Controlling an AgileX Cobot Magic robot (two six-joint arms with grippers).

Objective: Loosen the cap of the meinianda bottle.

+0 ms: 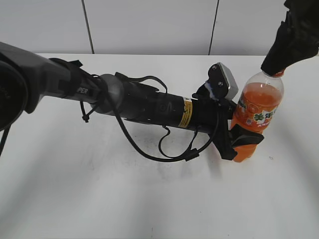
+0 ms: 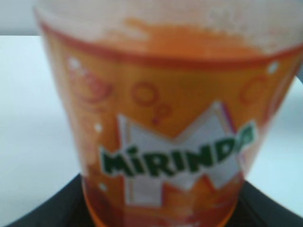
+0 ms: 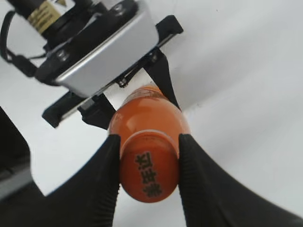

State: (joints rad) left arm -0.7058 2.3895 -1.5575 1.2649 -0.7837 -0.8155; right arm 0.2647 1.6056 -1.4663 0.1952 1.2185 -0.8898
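With the left gripper clamping the meinianda bottle near the worktop's right edge and the right gripper pinching the cap, twisting should stay slow and centred on the neck.

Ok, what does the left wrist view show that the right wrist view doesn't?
Only the left wrist view shows the label's front, green MIRINDA lettering on white, and foam above the drink. Only the right wrist view shows the cap from above, pinched between the right tool's fingers, plus the left arm's camera housing. Both show the meinianda bottle with its orange drink and the left tool around its lower body.
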